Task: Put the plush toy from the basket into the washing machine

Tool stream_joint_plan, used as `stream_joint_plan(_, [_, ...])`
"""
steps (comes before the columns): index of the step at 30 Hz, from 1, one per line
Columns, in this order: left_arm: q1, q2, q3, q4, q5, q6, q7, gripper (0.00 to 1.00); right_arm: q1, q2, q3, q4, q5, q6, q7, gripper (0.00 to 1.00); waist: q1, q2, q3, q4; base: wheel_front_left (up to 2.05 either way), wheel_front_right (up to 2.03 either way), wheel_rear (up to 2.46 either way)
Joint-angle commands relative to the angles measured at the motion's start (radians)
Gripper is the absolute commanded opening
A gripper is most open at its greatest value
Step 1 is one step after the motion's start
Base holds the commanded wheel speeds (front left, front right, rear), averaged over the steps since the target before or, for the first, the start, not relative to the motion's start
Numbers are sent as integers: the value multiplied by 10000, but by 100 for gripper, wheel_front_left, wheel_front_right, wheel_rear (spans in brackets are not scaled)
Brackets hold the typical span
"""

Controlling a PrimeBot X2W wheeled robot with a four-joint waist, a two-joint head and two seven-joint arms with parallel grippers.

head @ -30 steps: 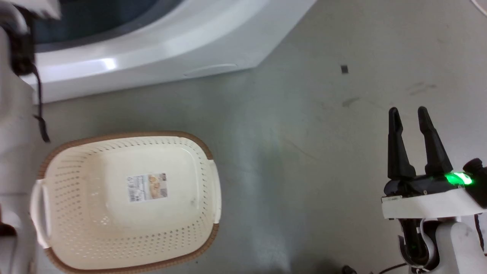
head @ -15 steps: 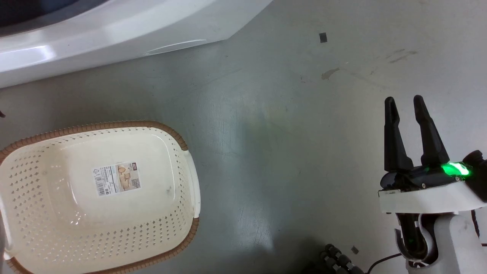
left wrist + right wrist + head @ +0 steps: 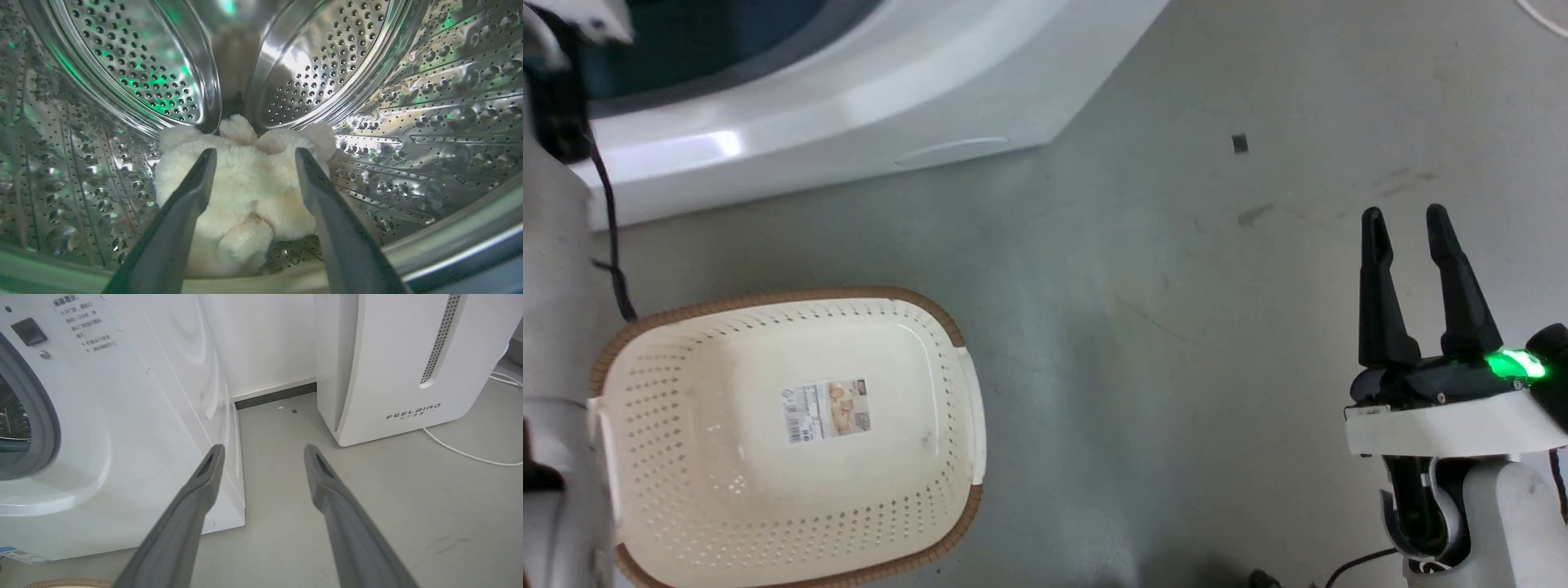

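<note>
Plush toy [image 3: 245, 192] is seen lying inside the washing machine drum [image 3: 408, 122], framed by the spread left gripper [image 3: 255, 152]; right gripper [image 3: 1405, 214] likewise spread.

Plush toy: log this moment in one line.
fluffy cream plush toy in shiny steel drum | left gripper jaws open, pointing at it | right gripper jaws open

Left tool [image 3: 255, 151] spread wide — right tool [image 3: 1405, 212] too.

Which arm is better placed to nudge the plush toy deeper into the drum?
Left. The left pincer is inside the washing machine, open fingers either side of the plush toy. The right pincer hangs over the floor.
</note>
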Motion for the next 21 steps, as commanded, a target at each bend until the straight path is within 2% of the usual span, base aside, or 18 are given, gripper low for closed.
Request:
stream_joint_plan(1, [455, -148, 6, -187, -75, -36, -55, 100, 46, -2, -54, -75, -145, -7, -44, 100, 0, 0, -540, 337, 0, 0, 0])
stream_joint_plan(6, [1781, -550, 64, -975, -167, -99, -55, 100, 205, -2, -58, -119, -502, -7, -44, 100, 0, 0, -1357, 771, 0, 0, 0])
stream_joint_plan(13, [4043, -1172, 264, -2647, -65, 51, -55, 100, 687, -2, -65, -28, -1105, -7, -44, 100, 0, 0, -2739, 1554, 0, 0, 0])
stream_joint_plan(21, [6601, -1788, 421, -4505, 187, -126, -55, 100, 1265, -2, -229, 86, -1585, -7, -44, 100, 0, 0, -4075, 2246, 0, 0, 0])
